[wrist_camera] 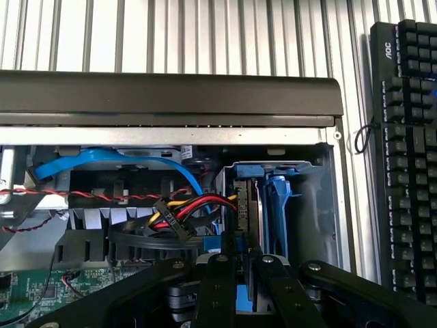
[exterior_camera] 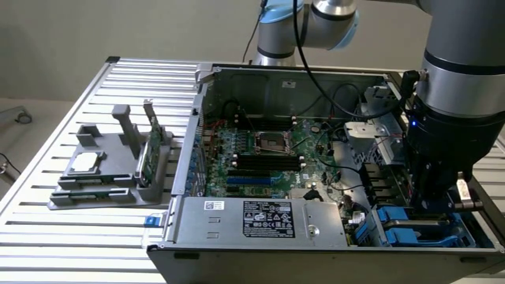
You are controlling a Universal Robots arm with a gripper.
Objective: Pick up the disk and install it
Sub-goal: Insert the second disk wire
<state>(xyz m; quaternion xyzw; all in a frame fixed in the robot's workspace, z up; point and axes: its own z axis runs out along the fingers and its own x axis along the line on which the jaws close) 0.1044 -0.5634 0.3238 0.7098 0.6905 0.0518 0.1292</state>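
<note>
The disk stands on edge in the drive bay at the corner of the open computer case, its dark connector edge and silver side showing inside the bright blue carrier. My gripper is right over it, and its black fingers are shut on the disk with blue plastic showing between them. In the exterior view the gripper reaches down into the case's near corner on the exterior view's right, with blue carrier parts just below it.
A bundle of red, yellow and black power cables and a blue data cable lie beside the bay. The case wall and a black keyboard are close by. A grey fixture holds a silver chip and a green card.
</note>
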